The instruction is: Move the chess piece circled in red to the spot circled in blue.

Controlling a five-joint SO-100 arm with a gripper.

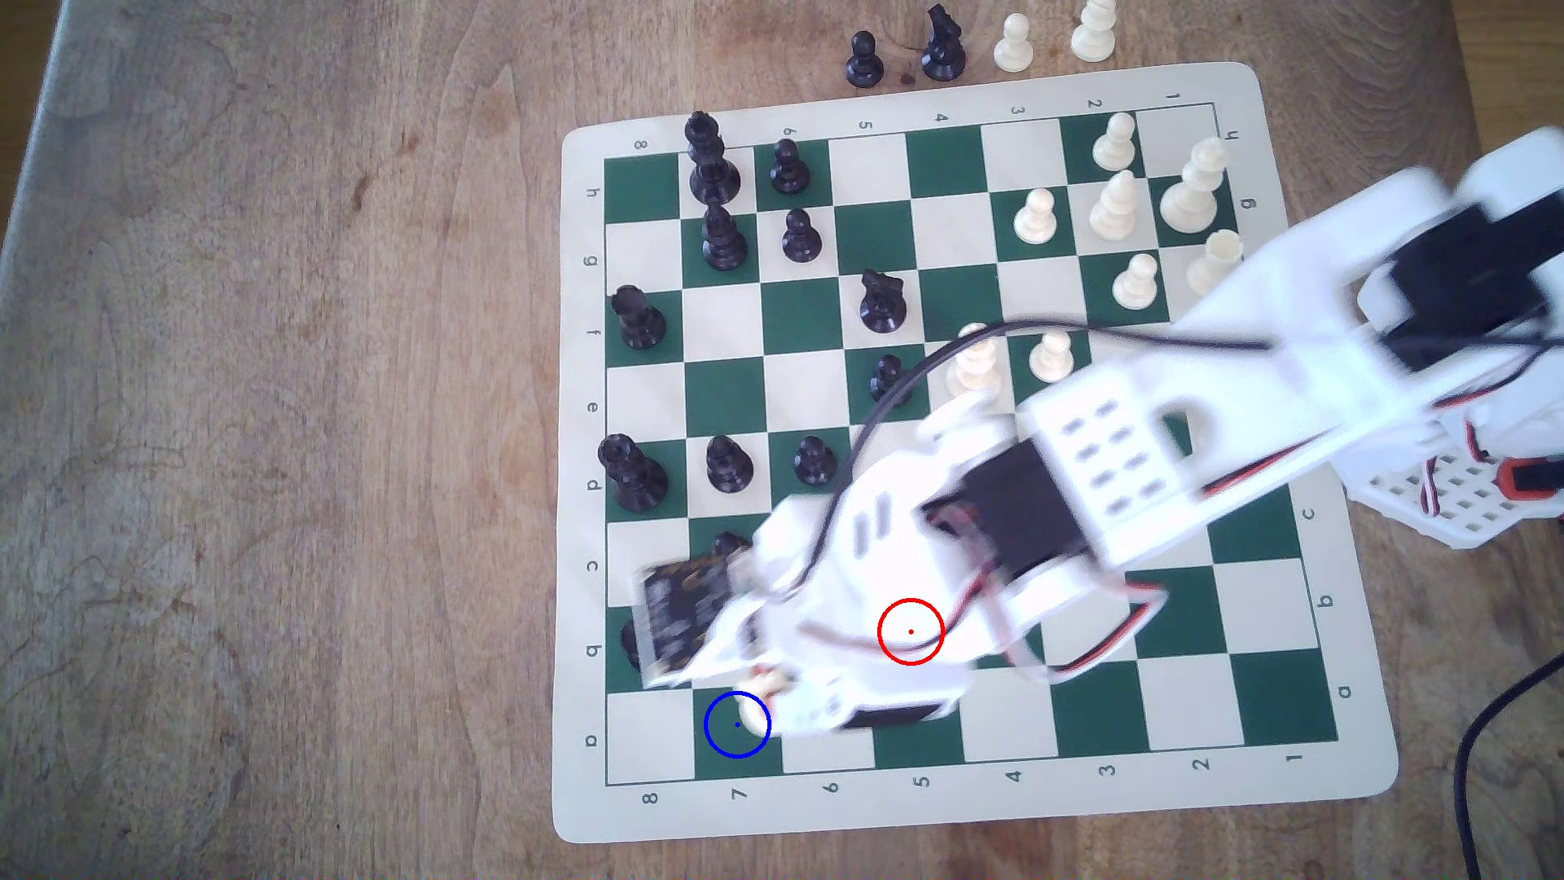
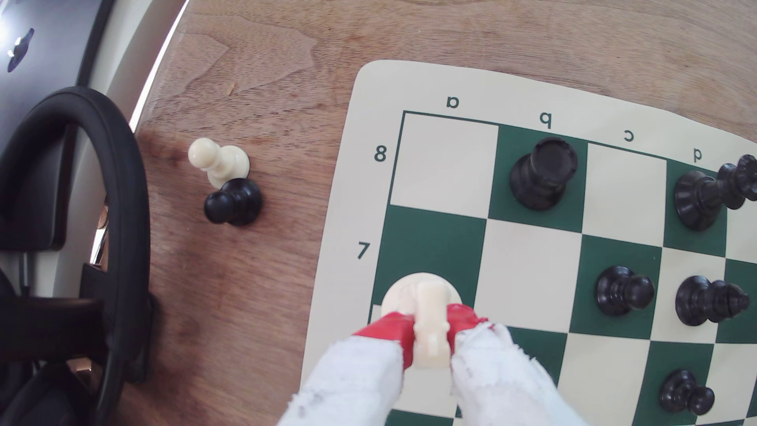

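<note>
The hand (image 2: 430, 327) pinches the cream knight (image 2: 428, 319) between its red pads (image 2: 389, 329); the blue-ringed square (image 1: 737, 724) lies just beyond the fingertips, the knight's base overlapping its near edge.

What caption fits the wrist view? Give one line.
Claw shut on the knight, its base overlapping the green a7 square.
</note>
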